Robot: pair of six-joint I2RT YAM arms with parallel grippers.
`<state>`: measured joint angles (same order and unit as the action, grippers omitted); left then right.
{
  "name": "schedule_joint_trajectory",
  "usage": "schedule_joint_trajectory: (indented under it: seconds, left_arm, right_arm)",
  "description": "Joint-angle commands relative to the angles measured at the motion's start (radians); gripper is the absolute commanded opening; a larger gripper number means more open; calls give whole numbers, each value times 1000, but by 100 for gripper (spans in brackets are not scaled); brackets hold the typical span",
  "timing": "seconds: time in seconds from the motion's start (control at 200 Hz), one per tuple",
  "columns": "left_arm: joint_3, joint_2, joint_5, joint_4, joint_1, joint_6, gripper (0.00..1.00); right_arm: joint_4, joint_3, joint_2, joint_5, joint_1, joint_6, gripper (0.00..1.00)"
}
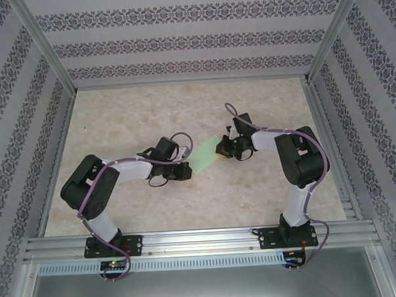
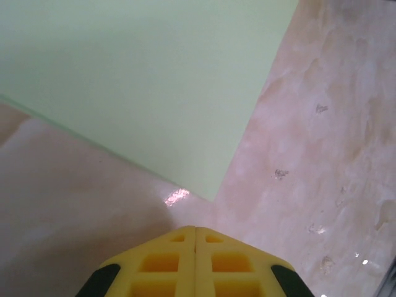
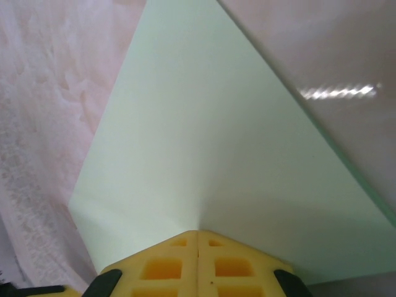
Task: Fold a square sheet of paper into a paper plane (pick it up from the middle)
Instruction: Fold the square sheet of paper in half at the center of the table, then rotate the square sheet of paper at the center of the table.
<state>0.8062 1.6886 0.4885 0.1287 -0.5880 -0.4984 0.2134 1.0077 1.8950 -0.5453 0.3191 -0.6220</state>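
— Jaws on the right arm [image 1: 297, 157] are closed, seemingly pinching the square sheet of paper [image 3: 204, 142] at its near edge, where it puckers.
— And the left arm [image 1: 114, 175]?
— Its jaws are closed on nothing, tips just short of a corner of the sheet, over bare surface [image 2: 322, 154].
— Risks?
— That pinch looks thin, so a tug could slip the sheet free or tear it (paper this light also creases crooked). Left jaws pushed forward while closed would skid the corner.
— Room?
— Plenty. The sheet lies mid-surface between both arms with its edges free, and the patterned walls [image 1: 25, 97] are well apart.
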Motion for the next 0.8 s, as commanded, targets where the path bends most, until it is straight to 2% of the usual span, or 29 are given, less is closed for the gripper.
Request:
schedule_joint_trajectory:
  seconds: [0.0, 0.235, 0.48, 0.794]
  left_arm:
    - [56, -80, -20, 57, 32, -35, 9]
    - [51, -143, -113, 55, 90, -98, 15]
    - [23, -142, -127, 22, 188, -179, 17]
    - [4, -140, -150, 47, 272, -224, 29]
  right_arm:
    - [82, 52, -53, 97, 12, 60, 0]
    - [49, 65, -125, 132, 135, -4, 0]
    - [-24, 76, -57, 136, 306, -110, 0]
    - [-11, 124, 74, 122, 373, -109, 0]
